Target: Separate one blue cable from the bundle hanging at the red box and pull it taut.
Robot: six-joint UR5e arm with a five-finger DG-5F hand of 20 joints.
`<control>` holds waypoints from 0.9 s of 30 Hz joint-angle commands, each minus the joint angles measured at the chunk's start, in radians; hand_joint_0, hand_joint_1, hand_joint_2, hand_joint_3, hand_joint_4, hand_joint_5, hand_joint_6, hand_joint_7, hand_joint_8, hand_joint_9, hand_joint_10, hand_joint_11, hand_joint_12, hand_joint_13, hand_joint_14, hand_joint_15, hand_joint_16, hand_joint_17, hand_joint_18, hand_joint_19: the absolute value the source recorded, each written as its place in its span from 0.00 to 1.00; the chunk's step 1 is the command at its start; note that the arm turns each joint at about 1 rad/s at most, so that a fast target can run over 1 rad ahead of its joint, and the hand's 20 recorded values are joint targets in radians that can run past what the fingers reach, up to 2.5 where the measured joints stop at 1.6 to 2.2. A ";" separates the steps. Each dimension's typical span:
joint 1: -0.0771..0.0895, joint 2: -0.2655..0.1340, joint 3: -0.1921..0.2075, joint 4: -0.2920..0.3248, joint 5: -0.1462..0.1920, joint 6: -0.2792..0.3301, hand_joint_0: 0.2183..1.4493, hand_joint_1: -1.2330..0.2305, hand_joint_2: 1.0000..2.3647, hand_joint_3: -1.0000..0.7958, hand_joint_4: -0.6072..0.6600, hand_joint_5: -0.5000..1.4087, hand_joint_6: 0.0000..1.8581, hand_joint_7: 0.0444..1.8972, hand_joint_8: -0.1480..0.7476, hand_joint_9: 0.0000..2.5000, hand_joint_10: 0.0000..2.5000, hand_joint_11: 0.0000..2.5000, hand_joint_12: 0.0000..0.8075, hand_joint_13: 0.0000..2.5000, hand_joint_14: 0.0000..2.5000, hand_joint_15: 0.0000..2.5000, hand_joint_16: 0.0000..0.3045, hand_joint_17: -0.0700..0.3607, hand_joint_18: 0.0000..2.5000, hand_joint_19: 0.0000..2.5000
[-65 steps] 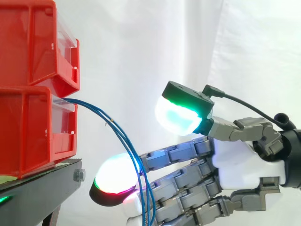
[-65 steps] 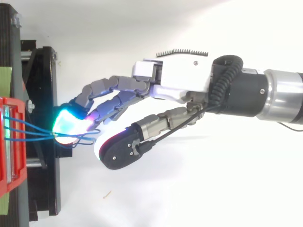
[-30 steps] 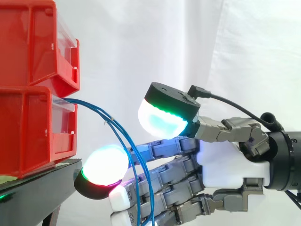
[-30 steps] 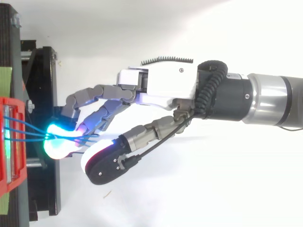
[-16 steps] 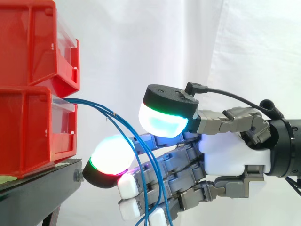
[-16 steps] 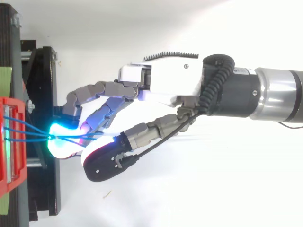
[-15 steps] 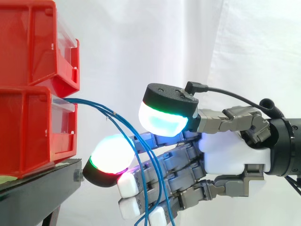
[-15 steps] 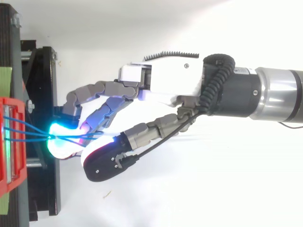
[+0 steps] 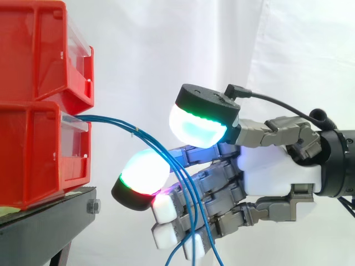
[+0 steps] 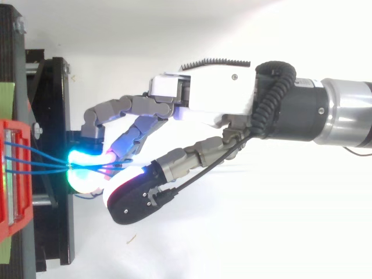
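1. The hand (image 9: 277, 172) comes in from the right edge of the side view and points left, toward 2 stacked red bins (image 9: 39, 100) on a black stand (image 9: 44, 221).
2. Its fingers (image 9: 205, 183) are half bent and spread, and the thumb pad sits apart above them, so nothing is pinched.
3. The blue cables (image 9: 119, 124) leave the lower of the bins at left. They curve down to the right and cross the fingers toward the bottom edge.
4. In the top view, the cables meet at a glowing fingertip (image 10: 84, 171) left of centre.
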 commanded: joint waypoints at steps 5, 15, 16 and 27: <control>-0.001 0.024 0.000 -0.069 0.001 -0.039 0.30 0.49 0.00 0.32 0.65 0.20 0.28 0.65 0.51 0.35 0.00 0.19 0.42 0.33 0.01 0.18 0.13 0.38 0.27 0.25; -0.002 0.027 0.011 -0.073 0.003 -0.039 0.30 0.57 0.00 0.29 0.64 0.21 0.29 0.64 0.52 0.38 0.00 0.20 0.42 0.35 0.01 0.18 0.13 0.37 0.28 0.24; -0.002 0.029 0.014 -0.075 0.001 -0.039 0.30 0.59 0.00 0.29 0.63 0.21 0.29 0.65 0.52 0.38 0.00 0.20 0.41 0.35 0.01 0.18 0.13 0.37 0.28 0.24; -0.022 0.027 0.052 -0.133 0.000 -0.056 0.34 0.48 0.01 0.40 0.63 0.21 0.30 0.66 0.53 0.40 0.00 0.20 0.43 0.36 0.01 0.18 0.13 0.37 0.29 0.23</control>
